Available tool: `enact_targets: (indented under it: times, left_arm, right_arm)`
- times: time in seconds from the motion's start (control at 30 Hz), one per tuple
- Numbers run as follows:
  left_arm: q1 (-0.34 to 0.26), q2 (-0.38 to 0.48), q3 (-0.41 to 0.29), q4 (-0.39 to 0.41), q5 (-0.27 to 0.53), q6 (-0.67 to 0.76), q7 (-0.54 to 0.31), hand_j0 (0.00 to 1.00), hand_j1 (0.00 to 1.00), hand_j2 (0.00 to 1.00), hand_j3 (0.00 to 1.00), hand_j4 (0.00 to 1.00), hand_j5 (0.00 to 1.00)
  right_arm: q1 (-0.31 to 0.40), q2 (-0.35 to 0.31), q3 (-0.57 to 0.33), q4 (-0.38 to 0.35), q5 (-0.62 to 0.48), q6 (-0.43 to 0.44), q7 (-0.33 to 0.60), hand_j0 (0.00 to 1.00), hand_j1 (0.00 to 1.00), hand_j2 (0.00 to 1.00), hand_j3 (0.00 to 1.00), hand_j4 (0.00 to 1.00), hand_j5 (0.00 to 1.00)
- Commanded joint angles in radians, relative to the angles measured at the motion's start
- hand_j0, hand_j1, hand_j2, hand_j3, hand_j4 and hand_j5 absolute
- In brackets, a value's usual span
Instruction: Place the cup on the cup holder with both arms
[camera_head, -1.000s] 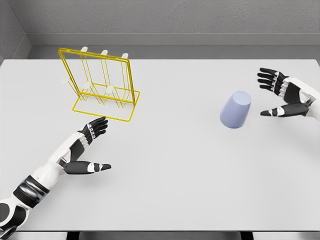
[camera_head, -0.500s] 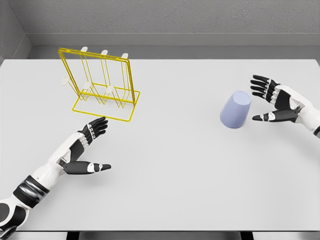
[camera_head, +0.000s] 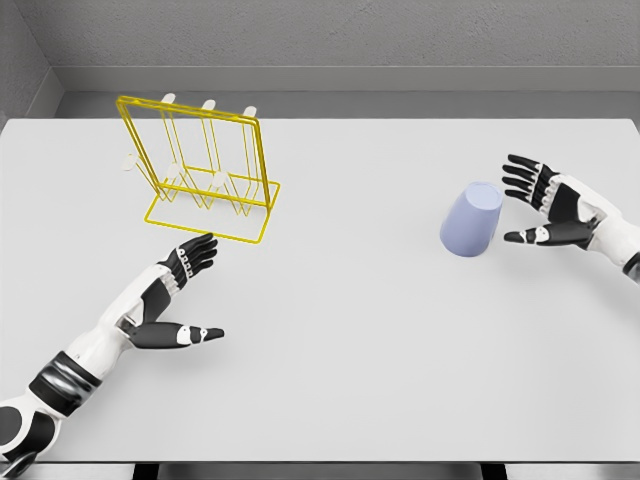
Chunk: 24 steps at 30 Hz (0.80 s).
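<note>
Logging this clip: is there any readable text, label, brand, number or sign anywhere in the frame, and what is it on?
None. No writing shows on the lavender cup, the yellow wire cup holder, the white table, the grey wall behind, or either arm and hand (left hand, right hand).

In front of me a broad, smooth, pale grey table (camera_head: 340, 380) fills nearly my whole view. Behind its far edge runs a rough, grey concrete-like wall (camera_head: 350, 35), meeting a side wall at the left corner. The light is soft and even.
</note>
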<state>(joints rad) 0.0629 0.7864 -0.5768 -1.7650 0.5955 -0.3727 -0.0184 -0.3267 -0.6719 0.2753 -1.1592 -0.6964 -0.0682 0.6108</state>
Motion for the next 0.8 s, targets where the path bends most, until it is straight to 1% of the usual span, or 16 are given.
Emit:
enact_targets:
  times: [0.0,0.13,0.2,0.23,0.3,0.47,0.63,0.67,0.77]
  left_arm:
    - [0.0,0.001,0.0,0.001,0.001,0.0,0.0,1.0,1.0,1.0,1.0,1.0,1.0]
    - [-0.002,-0.001,0.0,-0.001,0.0,0.0,0.0,1.0,1.0,1.0,1.0,1.0,1.0]
    - [0.0,-0.019,0.0,-0.001,-0.002,0.0,0.0,1.0,1.0,1.0,1.0,1.0,1.0]
    - [0.0,-0.021,0.0,-0.001,-0.025,0.001,0.0,1.0,1.0,1.0,1.0,1.0,1.0]
    - [0.002,-0.022,0.002,-0.001,-0.028,0.006,0.0,1.0,1.0,1.0,1.0,1.0,1.0]
    - [-0.002,-0.024,0.002,-0.001,-0.026,0.006,0.0,1.0,1.0,1.0,1.0,1.0,1.0]
    - [0.0,-0.019,0.002,-0.001,-0.026,0.006,0.0,1.0,1.0,1.0,1.0,1.0,1.0]
    - [0.0,-0.019,0.002,-0.001,-0.026,0.006,0.0,1.0,1.0,1.0,1.0,1.0,1.0]
    - [0.0,-0.021,0.002,-0.001,-0.026,0.006,0.0,1.0,1.0,1.0,1.0,1.0,1.0]
  right_arm:
    - [0.0,0.008,-0.005,0.0,-0.005,-0.004,0.0,1.0,1.0,1.0,1.0,1.0,1.0]
    - [0.0,0.015,-0.007,0.001,-0.003,-0.005,0.0,1.0,1.0,1.0,1.0,1.0,1.0]
    - [0.002,0.022,-0.01,0.006,-0.002,-0.005,0.0,1.0,1.0,1.0,1.0,1.0,1.0]
    - [0.002,0.029,-0.01,0.009,0.006,-0.01,0.0,1.0,1.0,1.0,1.0,1.0,1.0]
    - [0.002,0.037,-0.013,0.009,0.028,-0.012,0.0,1.0,1.0,1.0,1.0,1.0,1.0]
    - [0.002,0.049,-0.03,0.03,0.032,-0.016,0.0,1.0,1.0,1.0,1.0,1.0,1.0]
    - [0.003,0.057,-0.028,0.032,0.034,-0.016,0.0,1.0,1.0,1.0,1.0,1.0,1.0]
    - [0.003,0.061,-0.03,0.032,0.052,-0.016,0.0,1.0,1.0,1.0,1.0,1.0,1.0]
    - [0.003,0.071,-0.03,0.032,0.06,-0.018,0.0,1.0,1.0,1.0,1.0,1.0,1.0]
